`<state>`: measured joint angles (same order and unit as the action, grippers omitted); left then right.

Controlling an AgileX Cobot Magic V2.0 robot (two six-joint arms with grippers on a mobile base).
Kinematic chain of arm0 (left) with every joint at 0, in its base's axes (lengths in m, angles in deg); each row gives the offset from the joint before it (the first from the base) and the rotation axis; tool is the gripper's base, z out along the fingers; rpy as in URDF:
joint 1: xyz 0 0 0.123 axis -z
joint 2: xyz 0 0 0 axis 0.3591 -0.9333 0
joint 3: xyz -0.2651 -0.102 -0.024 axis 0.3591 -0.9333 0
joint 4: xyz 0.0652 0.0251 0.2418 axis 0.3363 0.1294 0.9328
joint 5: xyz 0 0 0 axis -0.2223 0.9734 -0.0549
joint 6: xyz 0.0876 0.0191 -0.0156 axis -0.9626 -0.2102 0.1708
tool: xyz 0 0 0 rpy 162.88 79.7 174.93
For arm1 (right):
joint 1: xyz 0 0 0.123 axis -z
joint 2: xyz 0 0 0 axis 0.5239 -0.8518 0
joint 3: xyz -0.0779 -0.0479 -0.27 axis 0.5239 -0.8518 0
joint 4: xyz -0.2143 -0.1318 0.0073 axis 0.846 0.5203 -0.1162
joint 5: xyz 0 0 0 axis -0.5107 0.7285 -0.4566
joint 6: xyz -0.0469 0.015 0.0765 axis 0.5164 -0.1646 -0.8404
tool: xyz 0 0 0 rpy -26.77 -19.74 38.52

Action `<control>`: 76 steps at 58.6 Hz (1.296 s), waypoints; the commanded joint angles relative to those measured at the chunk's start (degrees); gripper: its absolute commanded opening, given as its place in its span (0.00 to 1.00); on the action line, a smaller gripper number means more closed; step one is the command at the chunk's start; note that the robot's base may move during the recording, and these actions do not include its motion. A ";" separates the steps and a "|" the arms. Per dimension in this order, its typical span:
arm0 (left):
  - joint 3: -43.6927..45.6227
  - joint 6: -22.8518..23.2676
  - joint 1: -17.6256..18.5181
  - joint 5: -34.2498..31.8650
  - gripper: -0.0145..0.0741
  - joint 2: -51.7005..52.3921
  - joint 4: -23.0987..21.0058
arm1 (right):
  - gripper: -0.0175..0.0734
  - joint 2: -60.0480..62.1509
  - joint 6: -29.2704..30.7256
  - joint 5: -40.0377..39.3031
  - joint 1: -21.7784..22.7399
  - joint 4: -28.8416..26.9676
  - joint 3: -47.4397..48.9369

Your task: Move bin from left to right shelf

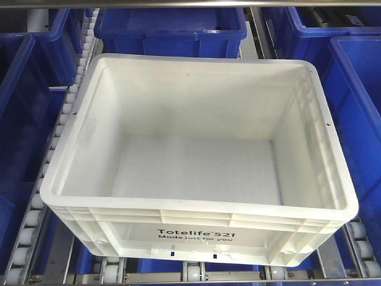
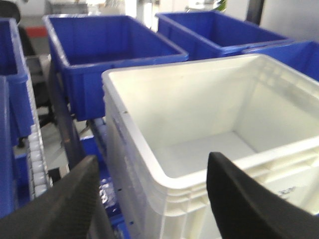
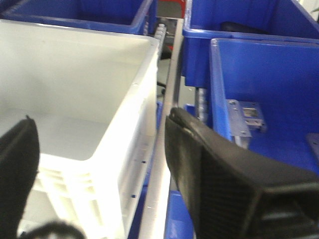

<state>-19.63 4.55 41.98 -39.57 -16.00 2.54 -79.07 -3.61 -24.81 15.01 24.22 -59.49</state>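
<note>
An empty white bin (image 1: 196,235), printed "Totelife 521", sits on the roller shelf among blue bins. Neither gripper shows in the front view. In the left wrist view my left gripper (image 2: 153,160) is open, with its two black fingers (image 2: 60,204) on either side of the bin's (image 2: 199,104) near left corner; I cannot tell whether they touch it. In the right wrist view my right gripper (image 3: 99,119) is open, one finger (image 3: 214,164) outside the bin's (image 3: 75,74) right wall, the other over its inside.
Blue bins stand behind (image 1: 169,27), to the left (image 1: 18,119) and to the right (image 1: 363,107) of the white bin. White roller tracks (image 1: 68,104) run along its sides. A metal rail (image 3: 167,149) separates it from the right blue bin (image 3: 269,84).
</note>
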 commanded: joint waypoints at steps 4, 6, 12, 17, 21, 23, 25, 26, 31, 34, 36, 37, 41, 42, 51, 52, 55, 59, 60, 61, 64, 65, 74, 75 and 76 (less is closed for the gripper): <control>-2.51 -2.24 0.29 -2.23 0.67 5.43 -3.81 | 0.74 0.71 1.39 -0.27 0.05 -2.03 -1.91; -2.70 -2.24 0.29 -0.06 0.67 4.63 -3.88 | 0.74 0.74 2.04 -0.01 0.05 -3.26 -2.68; -4.39 -2.24 0.29 1.98 0.67 3.76 -4.64 | 0.74 1.01 4.54 -1.98 0.05 -5.74 -5.45; -5.56 -2.24 0.29 0.46 0.66 3.77 -4.51 | 0.74 1.01 5.66 -4.89 0.05 -5.83 -7.14; -6.46 -2.24 0.29 -1.19 0.64 3.72 -4.63 | 0.73 1.01 5.73 -6.90 0.05 -5.83 -7.92; -6.94 -2.24 0.29 -1.95 0.61 3.72 -4.63 | 0.73 1.01 5.73 -7.68 0.05 -5.83 -8.05; -7.24 -2.24 0.29 -2.62 0.58 3.72 -4.63 | 0.71 1.01 5.73 -8.12 0.05 -5.83 -8.05; -7.35 -2.24 0.29 -2.89 0.55 3.72 -4.63 | 0.70 1.01 5.73 -8.40 0.05 -5.83 -8.05; -7.65 -2.24 0.29 -3.49 0.43 3.72 -4.63 | 0.59 1.01 5.67 -9.13 0.05 -5.56 -8.05; -7.65 -2.24 0.29 -3.82 0.30 3.72 -4.63 | 0.49 1.01 5.59 -9.40 0.05 -5.18 -8.05; -7.65 -2.24 0.29 -4.12 0.22 3.72 -4.63 | 0.40 1.01 5.59 -9.45 0.05 -4.97 -8.05; -7.65 -2.24 0.29 -4.30 0.20 3.72 -4.59 | 0.35 1.01 5.59 -9.53 0.05 -4.90 -8.05; -7.65 -2.31 0.29 -5.19 0.15 3.72 -4.40 | 0.18 1.01 5.59 -9.79 0.05 -4.91 -8.05; -7.65 -2.31 0.29 -5.47 0.15 3.72 -4.22 | 0.18 1.01 5.52 -9.97 0.05 -4.91 -8.05; -7.65 -2.26 0.29 -5.78 0.15 3.72 -4.22 | 0.18 1.01 5.54 -9.71 0.05 -5.27 -8.05; -7.65 -2.26 0.29 -5.71 0.15 3.72 -4.22 | 0.18 1.01 5.54 -9.41 0.05 -5.43 -8.05; -7.65 -2.26 0.29 -5.50 0.15 3.72 -4.22 | 0.18 1.01 5.54 -8.86 0.05 -5.56 -8.05; -7.65 -2.26 0.29 -5.50 0.15 3.72 -4.22 | 0.18 1.01 5.54 -8.86 0.05 -5.56 -8.05; -7.65 -2.26 0.29 -5.50 0.15 3.72 -4.22 | 0.18 1.01 5.54 -8.86 0.05 -5.56 -8.05; -7.65 -2.26 0.29 -5.50 0.15 3.72 -4.22 | 0.18 1.01 5.54 -8.86 0.05 -5.56 -8.05; -7.65 -2.26 0.29 -5.50 0.15 3.72 -4.22 | 0.18 1.01 5.54 -8.86 0.05 -5.56 -8.05; -7.65 -2.26 0.29 -5.50 0.15 3.72 -4.22 | 0.18 1.01 5.54 -8.86 0.05 -5.56 -8.05; -7.65 -2.26 0.29 -5.50 0.15 3.72 -4.22 | 0.18 1.01 5.54 -8.86 0.05 -5.56 -8.05; -7.65 -2.26 0.29 -5.50 0.15 3.72 -4.22 | 0.18 1.01 5.54 -8.86 0.05 -5.56 -8.05; -7.65 -2.26 0.29 -5.50 0.15 3.72 -4.22 | 0.18 1.01 5.54 -8.86 0.05 -5.56 -8.05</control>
<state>-28.47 2.23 41.98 -40.70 -11.44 -1.08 -78.01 1.34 -29.66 15.01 18.93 -68.91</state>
